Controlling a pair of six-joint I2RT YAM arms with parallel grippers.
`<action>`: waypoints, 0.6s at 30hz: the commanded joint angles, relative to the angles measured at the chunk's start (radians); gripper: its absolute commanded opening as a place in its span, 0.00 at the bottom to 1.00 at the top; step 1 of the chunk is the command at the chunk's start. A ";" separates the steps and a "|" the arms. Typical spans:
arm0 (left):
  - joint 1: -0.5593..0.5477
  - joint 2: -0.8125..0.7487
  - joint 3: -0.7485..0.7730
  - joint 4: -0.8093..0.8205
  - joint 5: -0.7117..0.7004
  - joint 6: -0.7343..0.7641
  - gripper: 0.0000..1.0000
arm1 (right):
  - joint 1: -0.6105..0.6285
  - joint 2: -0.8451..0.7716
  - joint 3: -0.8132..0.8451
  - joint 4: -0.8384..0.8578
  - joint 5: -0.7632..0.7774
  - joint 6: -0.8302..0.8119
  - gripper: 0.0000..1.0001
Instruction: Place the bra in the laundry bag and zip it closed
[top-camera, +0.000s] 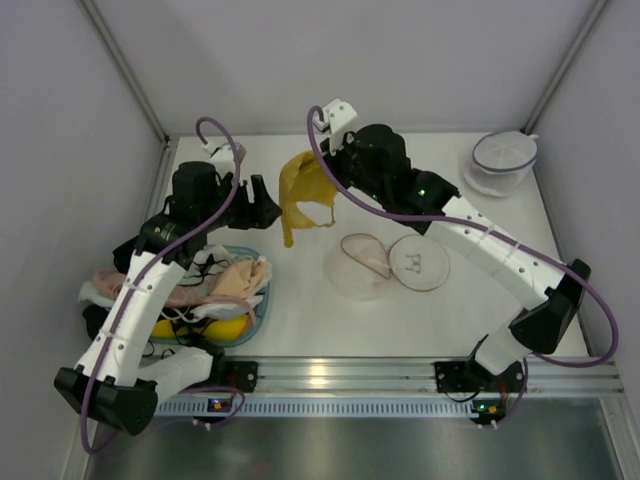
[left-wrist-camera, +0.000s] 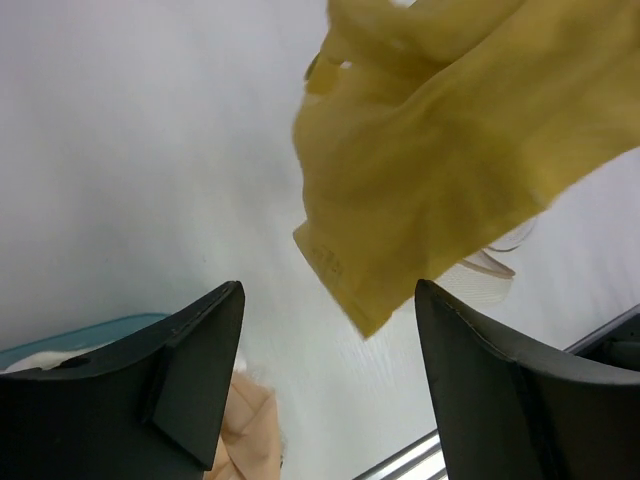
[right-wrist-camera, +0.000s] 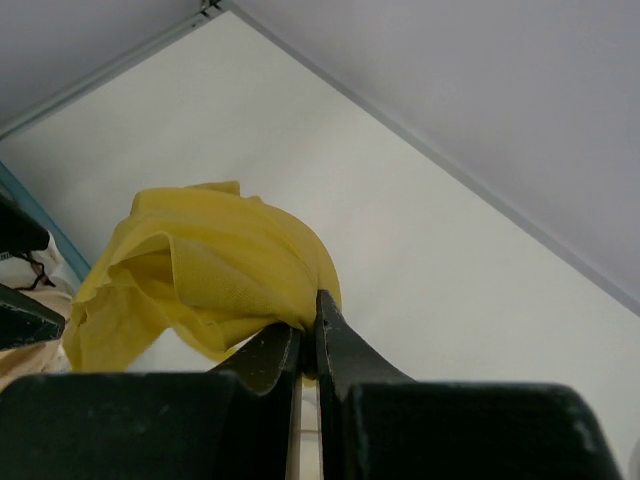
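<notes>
The mustard-yellow bra (top-camera: 303, 196) hangs in the air, pinched at its top by my right gripper (top-camera: 330, 172). In the right wrist view the jaws (right-wrist-camera: 310, 325) are shut on a fold of the bra (right-wrist-camera: 200, 275). My left gripper (top-camera: 258, 207) is open just left of the hanging bra. In the left wrist view its fingers (left-wrist-camera: 205, 370) stand wide apart with the bra's lower corner (left-wrist-camera: 430, 170) above and between them. The laundry bag (top-camera: 390, 262) lies open on the table at centre, its tan-rimmed lid (top-camera: 420, 262) with a dark mark flipped to the right.
A teal tray (top-camera: 262, 315) at the left holds peach and pink garments (top-camera: 225, 283) and something yellow. A second round mesh bag with a blue rim (top-camera: 503, 160) stands at the back right corner. The enclosure walls bound the table on three sides.
</notes>
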 joint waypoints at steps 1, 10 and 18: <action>-0.008 -0.034 -0.005 0.157 0.119 0.031 0.75 | -0.007 0.000 0.065 -0.062 -0.014 0.000 0.00; -0.173 -0.008 -0.011 0.174 -0.075 0.081 0.79 | -0.015 0.023 0.132 -0.160 0.027 0.033 0.00; -0.341 0.077 0.045 0.185 -0.450 0.082 0.23 | -0.015 -0.015 0.098 -0.157 0.044 0.021 0.00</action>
